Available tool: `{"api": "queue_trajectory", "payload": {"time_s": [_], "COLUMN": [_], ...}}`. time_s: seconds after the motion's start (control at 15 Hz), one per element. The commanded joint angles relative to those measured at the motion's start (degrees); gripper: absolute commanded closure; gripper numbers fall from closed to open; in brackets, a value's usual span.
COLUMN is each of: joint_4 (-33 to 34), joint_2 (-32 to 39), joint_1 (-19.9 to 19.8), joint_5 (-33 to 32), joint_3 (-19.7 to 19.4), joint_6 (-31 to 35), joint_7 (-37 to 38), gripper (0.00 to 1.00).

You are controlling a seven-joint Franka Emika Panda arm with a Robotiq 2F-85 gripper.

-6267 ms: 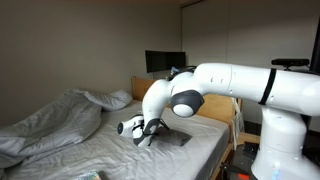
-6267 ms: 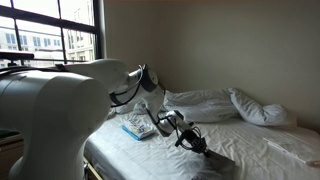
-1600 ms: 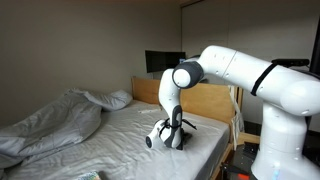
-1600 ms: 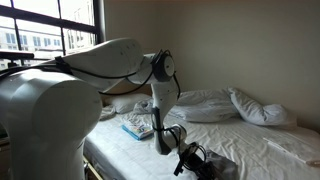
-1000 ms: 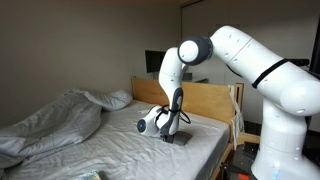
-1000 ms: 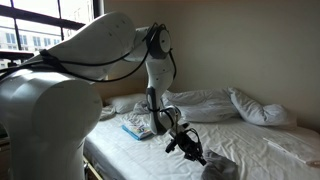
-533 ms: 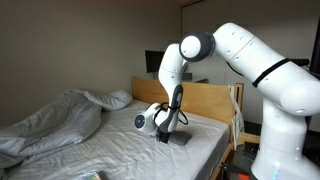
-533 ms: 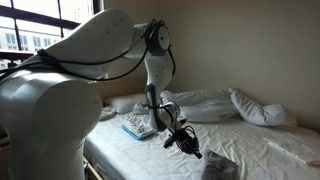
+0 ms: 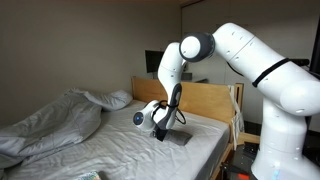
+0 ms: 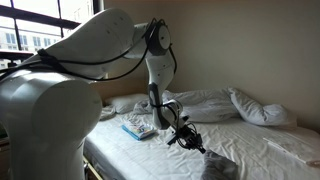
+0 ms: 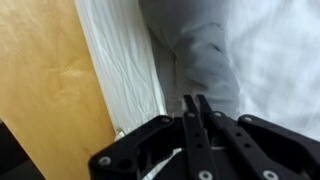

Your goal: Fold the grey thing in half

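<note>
The gripper (image 11: 197, 118) had its two fingers pressed together with nothing visible between them. Over the last second and a half it had lifted off the bedding. Earlier it was down on the grey cloth (image 11: 198, 50); at this moment it hung just above and beside it. In an exterior view the cloth (image 9: 179, 140) lay as a compact patch on the open mattress, with a strip of white sheet between it and the wooden bed board (image 9: 208, 100). It looked narrower than it did six seconds before, so the fold had probably been laid over and let go. Whether the halves lined up could not be told from these views.

The wrist view showed the cloth bunched in soft ridges on the white sheet (image 11: 120, 60), close to the board (image 11: 45, 90). That left little room on that side for any smoothing pass.

Farther out, a printed booklet (image 10: 137, 130) lay near the opposite side edge. A crumpled duvet (image 9: 50, 122) and pillows (image 10: 252, 106) filled the far end of the bed. All of these were well apart from the cloth, and nothing lay between the gripper and it.
</note>
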Motion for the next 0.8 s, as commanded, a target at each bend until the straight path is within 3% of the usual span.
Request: {"api": "queue_trajectory", "payload": {"time_s": [0.0,0.33,0.73], "joint_4": [1.74,4.84,7.86], "joint_2": [0.83,2.31,5.43], "joint_1": [-1.67,-4.02,-5.23], "joint_5": [1.04,5.06,8.41], "joint_3": [-0.04,-0.87,-1.18], "joint_6": [-1.4,-4.5,-10.81], "joint_7": [0.86,-1.22,-10.38], "gripper": [0.91,0.91,0.92]}}
